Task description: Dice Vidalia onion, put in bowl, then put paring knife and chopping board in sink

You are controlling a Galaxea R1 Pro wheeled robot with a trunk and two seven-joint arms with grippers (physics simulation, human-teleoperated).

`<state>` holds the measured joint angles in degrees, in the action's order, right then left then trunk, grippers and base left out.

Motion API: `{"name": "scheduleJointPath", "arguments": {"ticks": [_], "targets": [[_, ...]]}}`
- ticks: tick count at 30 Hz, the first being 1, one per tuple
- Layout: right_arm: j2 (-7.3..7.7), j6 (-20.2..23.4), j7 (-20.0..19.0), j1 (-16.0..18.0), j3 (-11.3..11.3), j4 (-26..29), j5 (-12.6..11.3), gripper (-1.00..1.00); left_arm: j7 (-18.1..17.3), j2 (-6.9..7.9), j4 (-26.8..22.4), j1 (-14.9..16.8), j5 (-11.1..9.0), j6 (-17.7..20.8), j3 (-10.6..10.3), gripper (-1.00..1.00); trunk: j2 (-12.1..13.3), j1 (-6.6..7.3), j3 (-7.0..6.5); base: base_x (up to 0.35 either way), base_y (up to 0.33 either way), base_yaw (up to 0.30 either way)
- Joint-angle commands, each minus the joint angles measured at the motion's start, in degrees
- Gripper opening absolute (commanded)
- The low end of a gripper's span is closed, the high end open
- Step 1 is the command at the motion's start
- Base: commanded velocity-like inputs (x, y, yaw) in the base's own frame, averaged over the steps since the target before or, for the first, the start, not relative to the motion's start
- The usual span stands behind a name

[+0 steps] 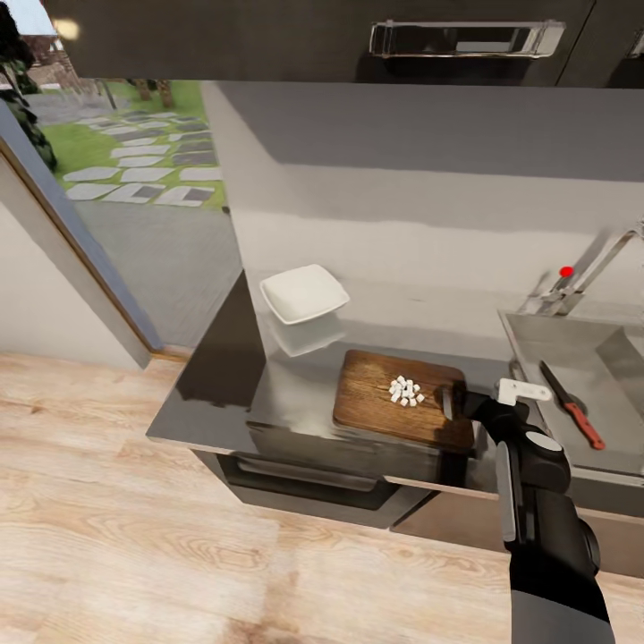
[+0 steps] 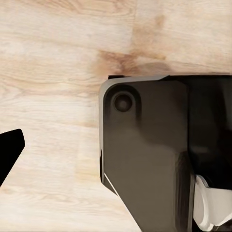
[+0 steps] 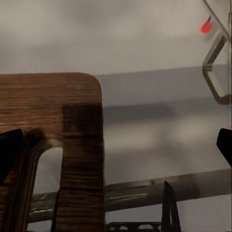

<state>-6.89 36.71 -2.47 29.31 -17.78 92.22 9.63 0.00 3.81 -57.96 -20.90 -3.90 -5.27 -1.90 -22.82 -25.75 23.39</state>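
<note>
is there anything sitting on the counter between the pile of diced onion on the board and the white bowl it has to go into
Nothing visible. The small white diced onion cubes lie on the brown wooden chopping board, and the shallow white squarish bowl stands apart on the grey countertop. Between board and bowl there is just bare counter.

sink: the matte grey metal basin (image 1: 572, 358) runs off the head view's 3 o'clock edge.
tap: the bent chrome tap (image 1: 595, 264) is cropped there too.
board: the brown wooden chopping board (image 1: 376, 398) has its handle end hidden behind the right gripper (image 1: 461, 404), jaw state unreadable.
</note>
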Motion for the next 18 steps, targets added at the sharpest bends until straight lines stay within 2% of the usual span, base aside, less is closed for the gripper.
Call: {"name": "scheduleJointPath", "arguments": {"ticks": [1,4,9,14,18], "targets": [[-0.05,0.29,-0.26,0.05,-0.07,0.04,0.48,1.0,0.0,0.05,-0.05,-0.02,-0.41,-0.1,-0.13,1.0,-0.1,-0.04,0.08,0.0,-0.201,0.0],[-0.05,0.35,-0.18,0.05,-0.06,-0.08,0.48,1.0,0.0,0.05,-0.03,-0.02,-0.41,-0.1,-0.13,1.0,-0.1,-0.04,0.12,0.0,-0.195,0.0],[-0.05,0.38,-0.13,0.05,-0.06,-0.12,0.48,1.0,0.0,0.05,0.03,-0.02,-0.41,-0.1,-0.13,1.0,-0.1,-0.04,0.37,0.0,-0.03,0.0],[-0.05,0.38,-0.08,0.05,-0.06,-0.23,0.48,1.0,0.0,0.05,0.04,-0.02,-0.41,-0.1,-0.13,1.0,-0.1,-0.04,0.68,0.0,0.009,0.0],[-0.05,0.38,-0.08,0.05,-0.06,-0.28,0.48,1.0,0.0,0.05,0.04,-0.02,-0.41,-0.1,-0.13,1.0,-0.1,-0.04,0.94,-0.017,0.148,0.0]]}}
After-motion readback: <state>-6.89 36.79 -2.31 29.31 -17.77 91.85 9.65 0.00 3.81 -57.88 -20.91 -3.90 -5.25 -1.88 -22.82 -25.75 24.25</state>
